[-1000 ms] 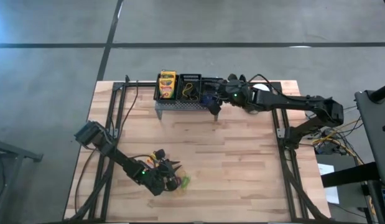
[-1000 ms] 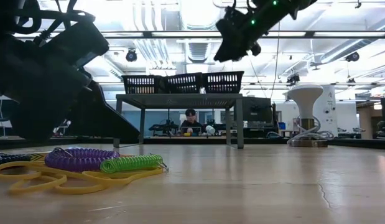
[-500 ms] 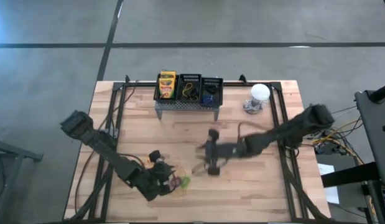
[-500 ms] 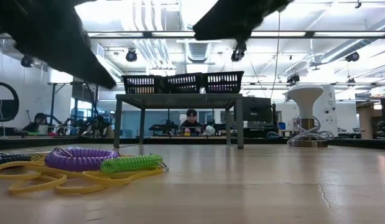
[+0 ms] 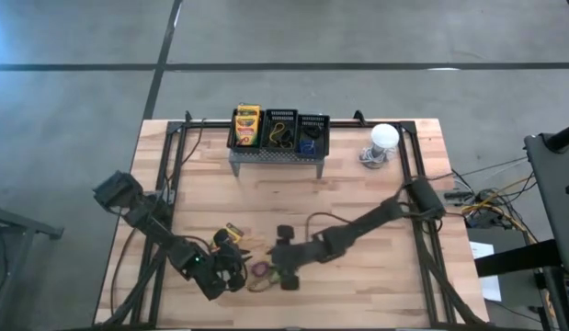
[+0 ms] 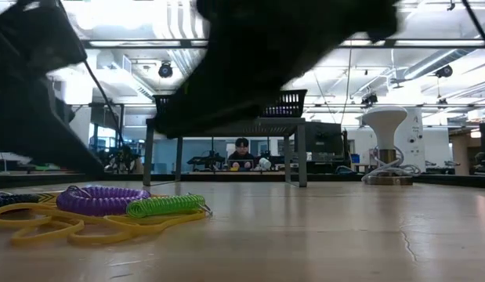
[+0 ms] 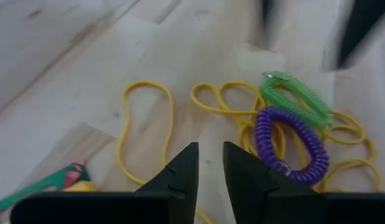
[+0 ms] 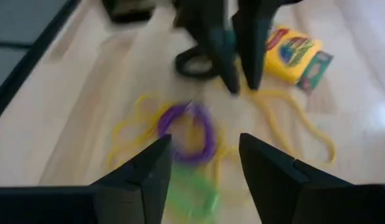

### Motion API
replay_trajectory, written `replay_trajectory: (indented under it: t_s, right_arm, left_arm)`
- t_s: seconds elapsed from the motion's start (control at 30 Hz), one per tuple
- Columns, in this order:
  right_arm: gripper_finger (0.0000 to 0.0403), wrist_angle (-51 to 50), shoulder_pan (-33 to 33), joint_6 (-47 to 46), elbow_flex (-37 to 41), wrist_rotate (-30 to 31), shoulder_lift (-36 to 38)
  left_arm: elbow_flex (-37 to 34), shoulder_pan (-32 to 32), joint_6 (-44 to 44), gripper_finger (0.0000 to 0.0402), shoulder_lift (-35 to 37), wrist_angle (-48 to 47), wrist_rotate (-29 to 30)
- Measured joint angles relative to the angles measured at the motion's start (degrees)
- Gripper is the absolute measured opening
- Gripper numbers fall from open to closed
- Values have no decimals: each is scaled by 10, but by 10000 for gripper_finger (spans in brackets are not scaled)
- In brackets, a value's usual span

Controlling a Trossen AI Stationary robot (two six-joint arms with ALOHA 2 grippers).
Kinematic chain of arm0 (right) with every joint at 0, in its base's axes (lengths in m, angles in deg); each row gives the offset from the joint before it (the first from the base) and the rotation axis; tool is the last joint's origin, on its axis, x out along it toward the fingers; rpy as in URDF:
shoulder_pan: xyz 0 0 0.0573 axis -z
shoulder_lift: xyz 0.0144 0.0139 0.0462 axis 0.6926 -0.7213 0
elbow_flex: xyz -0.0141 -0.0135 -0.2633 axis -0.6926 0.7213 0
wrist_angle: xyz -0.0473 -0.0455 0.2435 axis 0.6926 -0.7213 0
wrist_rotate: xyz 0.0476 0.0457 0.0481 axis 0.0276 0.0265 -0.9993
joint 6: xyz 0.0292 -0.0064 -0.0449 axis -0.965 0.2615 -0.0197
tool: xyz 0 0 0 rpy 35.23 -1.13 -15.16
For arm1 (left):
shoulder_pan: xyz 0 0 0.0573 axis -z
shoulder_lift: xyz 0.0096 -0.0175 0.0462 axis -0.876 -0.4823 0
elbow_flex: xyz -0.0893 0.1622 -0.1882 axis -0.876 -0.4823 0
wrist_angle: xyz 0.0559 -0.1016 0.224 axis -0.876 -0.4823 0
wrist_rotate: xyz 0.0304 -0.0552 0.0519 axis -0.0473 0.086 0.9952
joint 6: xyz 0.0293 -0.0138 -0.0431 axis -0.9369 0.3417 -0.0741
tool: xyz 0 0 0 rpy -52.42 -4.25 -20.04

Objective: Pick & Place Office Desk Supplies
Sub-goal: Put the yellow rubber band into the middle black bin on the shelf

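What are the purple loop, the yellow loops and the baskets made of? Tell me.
The purple loop looks like glossy plastic, since it is wound in a tight spring-like coil. The yellow loops look like rubber: thin, flat, matte, lying limp on the wood. The baskets look like black moulded plastic, with rows of slots in the sides.

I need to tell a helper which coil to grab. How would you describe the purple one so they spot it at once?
Look at the table's near edge, at the loose pile of yellow band loops. The purple coil lies on them beside a green coil; it is the only purple, tightly spiralled ring there.
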Motion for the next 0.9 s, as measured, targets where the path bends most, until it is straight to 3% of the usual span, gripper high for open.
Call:
replay_trajectory:
  t_s: [0.17,0.33,0.47,0.67,0.9]
  right_arm:
    - [196,-123,23,36,-106,20,-72]
    - [187,-146,44,88,-184,42,-110]
    - [172,-176,68,117,-207,-22,-138]
    - [143,-167,87,124,-210,-50,-147]
    - [101,-170,103,134,-211,-102,-161]
  left_arm:
    - [-11,4,12,78,-2,3,0]
    - [-22,5,12,78,-5,-6,3]
    - [-31,7,23,78,-4,-14,15]
    - [-27,7,34,78,6,-21,18]
    - [-29,7,108,78,40,-75,41]
